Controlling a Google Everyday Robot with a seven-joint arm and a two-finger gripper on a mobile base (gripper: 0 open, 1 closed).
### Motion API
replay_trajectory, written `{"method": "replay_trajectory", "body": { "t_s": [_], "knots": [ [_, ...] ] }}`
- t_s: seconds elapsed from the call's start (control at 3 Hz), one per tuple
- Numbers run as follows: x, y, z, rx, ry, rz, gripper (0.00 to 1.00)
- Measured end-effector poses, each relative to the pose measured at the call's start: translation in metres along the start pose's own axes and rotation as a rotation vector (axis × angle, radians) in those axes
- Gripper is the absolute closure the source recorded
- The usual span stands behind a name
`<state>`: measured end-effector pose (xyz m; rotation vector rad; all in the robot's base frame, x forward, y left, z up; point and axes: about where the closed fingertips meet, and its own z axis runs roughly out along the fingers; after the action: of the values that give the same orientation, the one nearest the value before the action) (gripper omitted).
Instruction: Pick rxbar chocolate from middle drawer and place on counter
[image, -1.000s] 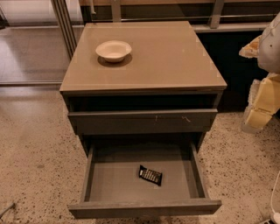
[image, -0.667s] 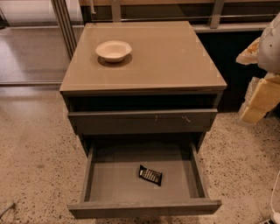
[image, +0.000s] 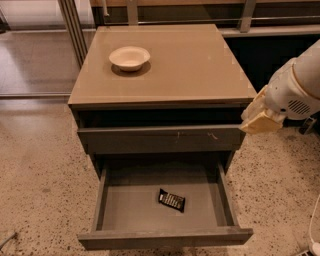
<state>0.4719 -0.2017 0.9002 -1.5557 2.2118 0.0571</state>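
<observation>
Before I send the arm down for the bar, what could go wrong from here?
The gripper hangs beside the cabinet's right front corner, level with the scratched drawer front; a straight path toward the middle drawer could clip it.
The rxbar chocolate lies flat and askew on the drawer floor, so it may slide rather than lift.
The white bowl sits back left on the counter; place clear of it.

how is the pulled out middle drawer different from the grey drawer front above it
The middle drawer is pulled out, showing its flat grey inside with the rxbar chocolate lying in it; the scratched drawer front above is pushed in, contents hidden. The middle drawer's front looks plain; the scratched drawer front bears small pale marks. Both are grey and handleless. The tool hangs just off the counter's front right corner.
</observation>
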Motion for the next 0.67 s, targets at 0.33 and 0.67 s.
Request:
{"method": "replay_trajectory", "body": {
  "t_s": [0.33, 0.67],
  "knots": [
    [0.0032, 0.0, 0.0638, -0.036, -0.095, 0.079, 0.87],
    [0.0002, -0.006, 0.0677, -0.017, -0.109, 0.083, 1.0]
  ]
}}
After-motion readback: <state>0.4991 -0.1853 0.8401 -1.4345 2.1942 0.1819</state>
